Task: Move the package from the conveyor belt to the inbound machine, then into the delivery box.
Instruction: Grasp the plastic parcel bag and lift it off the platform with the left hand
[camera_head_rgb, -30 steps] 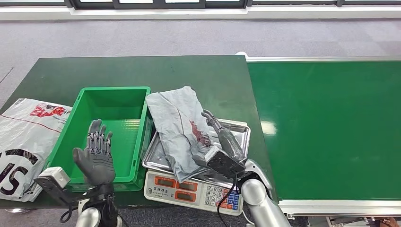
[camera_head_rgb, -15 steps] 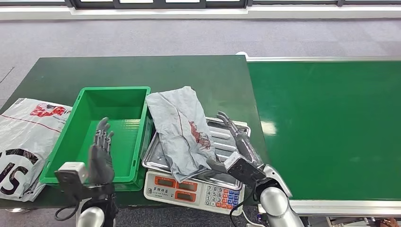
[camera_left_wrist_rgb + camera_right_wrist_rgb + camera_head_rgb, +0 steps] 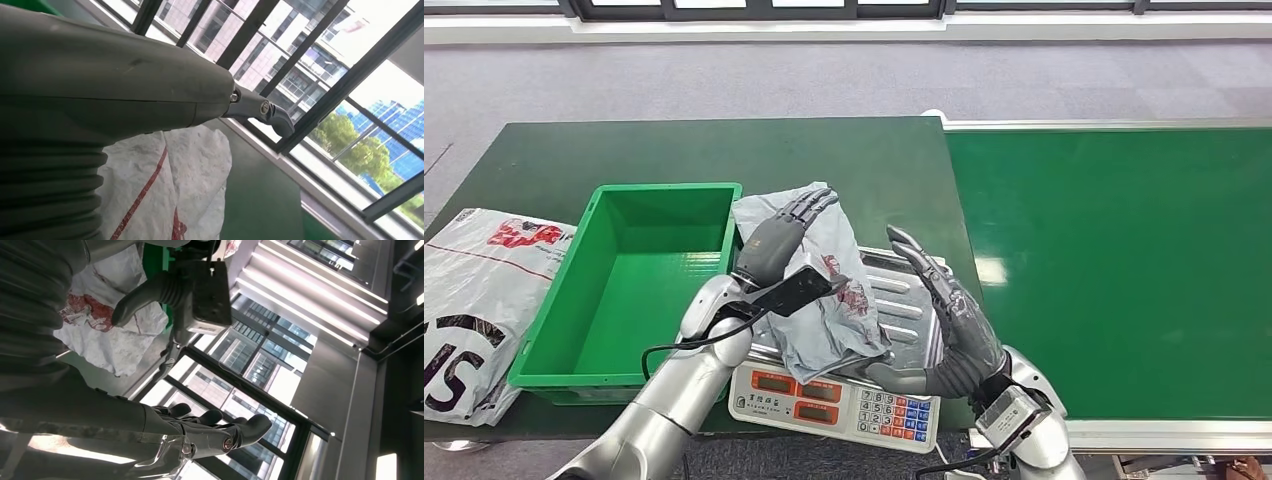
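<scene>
The grey plastic package [image 3: 836, 335] with a red print lies crumpled across the steel tray [image 3: 909, 290] of the scale [image 3: 824, 397], its far end on the table beside the rim of the green bin [image 3: 639, 290]. My left hand [image 3: 779, 238] lies over the package's far part with its fingers stretched out flat; the left wrist view has this hand [image 3: 100, 90] just above the package [image 3: 170, 185]. My right hand [image 3: 946, 322] is open, palm turned toward the package, at its right edge above the tray, holding nothing. The right wrist view has that hand [image 3: 150, 425] with its fingers spread.
The green conveyor belt [image 3: 1114, 270] runs along the right, its near rail by my right arm. A white printed bag [image 3: 474, 280] lies left of the bin on the dark green table [image 3: 724, 150]. The bin has nothing in it.
My left arm has swung from in front of the bin across to the package, and the hand now lies over it. My right hand has drawn off the package to its right side.
</scene>
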Tool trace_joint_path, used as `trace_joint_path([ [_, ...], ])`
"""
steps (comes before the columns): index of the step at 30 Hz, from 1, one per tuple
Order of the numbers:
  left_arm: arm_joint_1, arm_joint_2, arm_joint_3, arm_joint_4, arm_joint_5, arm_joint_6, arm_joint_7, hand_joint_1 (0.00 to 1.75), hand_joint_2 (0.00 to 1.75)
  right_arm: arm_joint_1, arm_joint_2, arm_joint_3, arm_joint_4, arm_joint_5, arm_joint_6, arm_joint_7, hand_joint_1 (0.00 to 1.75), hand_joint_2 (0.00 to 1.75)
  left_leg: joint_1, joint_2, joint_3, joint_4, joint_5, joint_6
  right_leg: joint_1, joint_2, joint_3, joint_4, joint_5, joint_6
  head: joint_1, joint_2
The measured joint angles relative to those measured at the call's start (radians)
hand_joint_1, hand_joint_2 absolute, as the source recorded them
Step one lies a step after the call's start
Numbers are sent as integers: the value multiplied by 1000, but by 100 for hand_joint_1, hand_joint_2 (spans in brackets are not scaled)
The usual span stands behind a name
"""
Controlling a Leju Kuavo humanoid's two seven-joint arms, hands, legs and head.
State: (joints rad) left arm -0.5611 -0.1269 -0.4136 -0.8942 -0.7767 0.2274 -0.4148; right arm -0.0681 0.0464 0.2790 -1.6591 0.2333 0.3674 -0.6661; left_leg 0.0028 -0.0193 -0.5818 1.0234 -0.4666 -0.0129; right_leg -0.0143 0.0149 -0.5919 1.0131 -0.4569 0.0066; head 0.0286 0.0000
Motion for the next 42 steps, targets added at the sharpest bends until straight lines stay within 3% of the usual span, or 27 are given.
trace_joint_path([
  [15, -176, -40, -271, 324, -115, -176, 78, 0, 175, -49, -2, 10, 16, -1, 13, 28, 0, 175, 0, -1, -2, 0, 0, 0, 0, -1, -1, 0, 0, 0, 0, 0],
  [24, -212, -38, -342, 385, -124, -207, 86, 0, 175, -48, -2, 10, 18, 2, 17, 27, 0, 175, 0, -2, -2, 0, 0, 0, 0, -1, 0, 0, 0, 0, 0, 0],
  [28, -227, -30, -366, 403, -129, -273, 95, 175, 175, -47, -2, 10, 23, 5, 23, 25, 0, 175, 0, -3, -1, 0, 0, 0, 0, -2, 2, 0, 0, 0, 0, 0],
  [32, -246, -4, -408, 424, -153, -320, 101, 175, 175, -47, -2, 12, 41, 13, 19, 11, 0, 175, 0, -3, 2, -1, 0, 0, 0, -3, 4, 0, 0, 0, 0, 0],
  [42, -266, 52, -426, 411, -130, -239, 163, 175, 175, -48, 1, 15, 55, 15, -2, 39, 0, 175, 1, -2, 2, -1, 5, -2, 1, -3, 3, 0, 2, -1, 0, 0],
])
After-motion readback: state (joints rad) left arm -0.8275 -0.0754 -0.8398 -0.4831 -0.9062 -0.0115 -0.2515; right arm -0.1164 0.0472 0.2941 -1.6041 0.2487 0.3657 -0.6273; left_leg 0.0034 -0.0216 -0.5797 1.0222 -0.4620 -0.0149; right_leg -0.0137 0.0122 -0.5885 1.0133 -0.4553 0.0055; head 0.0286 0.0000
